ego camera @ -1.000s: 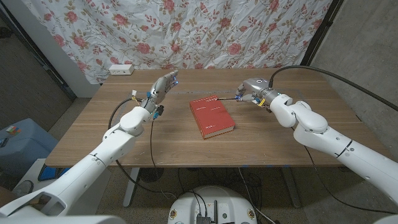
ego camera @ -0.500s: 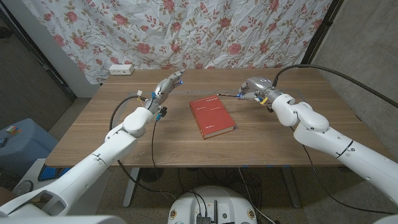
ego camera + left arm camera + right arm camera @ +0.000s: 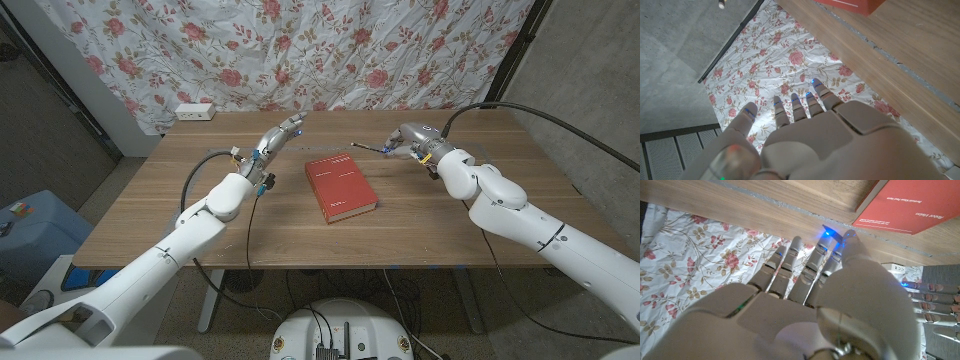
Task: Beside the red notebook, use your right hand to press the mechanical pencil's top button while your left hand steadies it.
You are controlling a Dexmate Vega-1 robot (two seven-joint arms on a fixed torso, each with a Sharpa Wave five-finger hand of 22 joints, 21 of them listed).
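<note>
the red notebook (image 3: 910,210) carries two short lines of white print on its cover in the right wrist view, but the letters are too small and blurred to read. in the head view the same cover (image 3: 340,187) shows only a faint pale mark near its far edge, not legible. no other writing, number or sign can be read on anything else in the pictures.
</note>
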